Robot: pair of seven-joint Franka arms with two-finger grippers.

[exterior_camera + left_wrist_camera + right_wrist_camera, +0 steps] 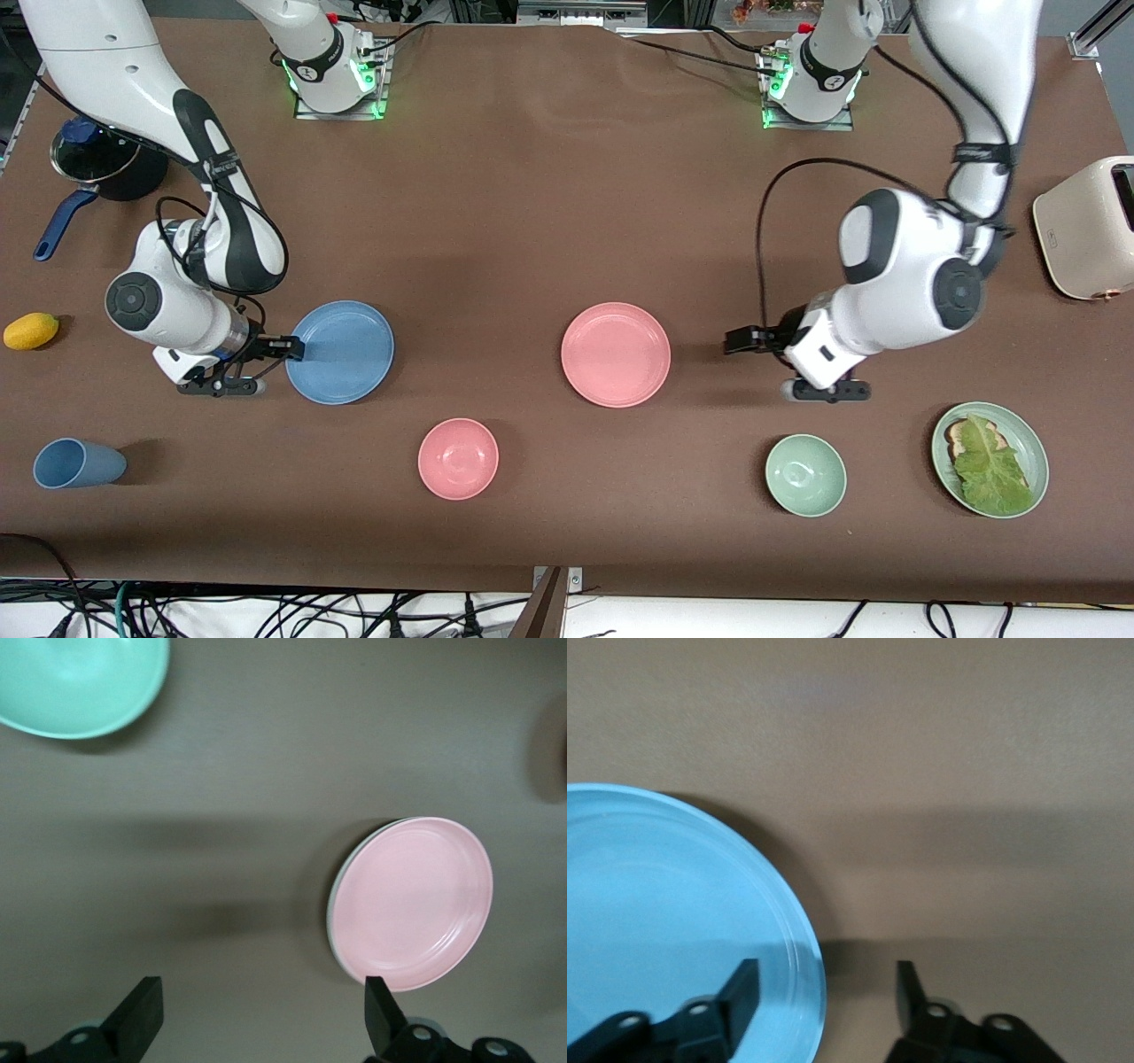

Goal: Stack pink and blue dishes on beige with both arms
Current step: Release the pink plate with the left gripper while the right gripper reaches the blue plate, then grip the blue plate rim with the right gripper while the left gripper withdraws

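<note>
Right wrist view showed my right gripper [824, 997] half-closed astride the blue plate [664, 921] rim, a stiff, light, likely slick edge, while the left gripper [261, 1014] gaped empty near the pink plate [412, 899].

Robotics lab, staged as a kitchen. Evidence: two glossy white jointed robot arms [221, 239] [912, 275] bolted on metal base plates with green indicator lights [341, 89]; brown matte tabletop [549, 195]; loose black cables [292, 611] below its near edge; cream toaster [1090, 230]; dark lidded saucepan [102, 164].
</note>
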